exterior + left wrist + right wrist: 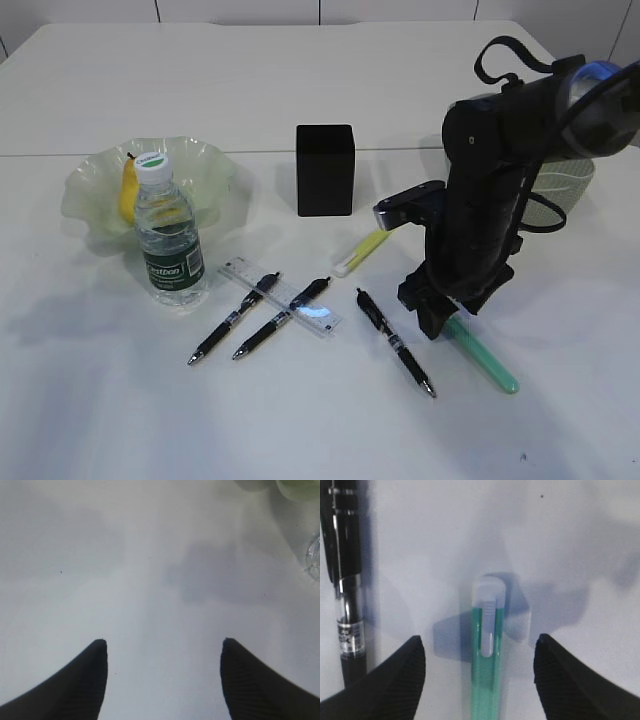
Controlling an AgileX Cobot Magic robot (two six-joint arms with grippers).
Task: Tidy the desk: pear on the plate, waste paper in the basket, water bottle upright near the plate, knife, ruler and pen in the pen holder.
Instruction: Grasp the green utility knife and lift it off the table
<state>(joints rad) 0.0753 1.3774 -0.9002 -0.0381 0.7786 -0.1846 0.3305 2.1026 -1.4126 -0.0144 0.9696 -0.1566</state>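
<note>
One white table (300,90) under all of it. One black right arm (500,180) over the right side, hiding most of one green basket (575,190) behind it. One wavy green plate (210,175) at the back left, with one yellow pear (128,190) lying in it. One water bottle (170,240) standing upright, just in front of the plate. One black pen holder (325,170) in the middle at the back, standing apart from the rest. Two knives: one green knife (485,358) lying flat under the right gripper (479,652), one yellow knife (360,252) in front of the pen holder. One clear ruler (285,298) lying flat beside the bottle. Three black pens: two pens (232,318) (282,318) lying across the ruler, one pen (395,342) alone between the ruler and the green knife.

Right gripper spread wide, low over the table, one finger on each side of the green knife, not touching it. Left gripper (164,652) spread wide too, over bare table, holding nothing.
</note>
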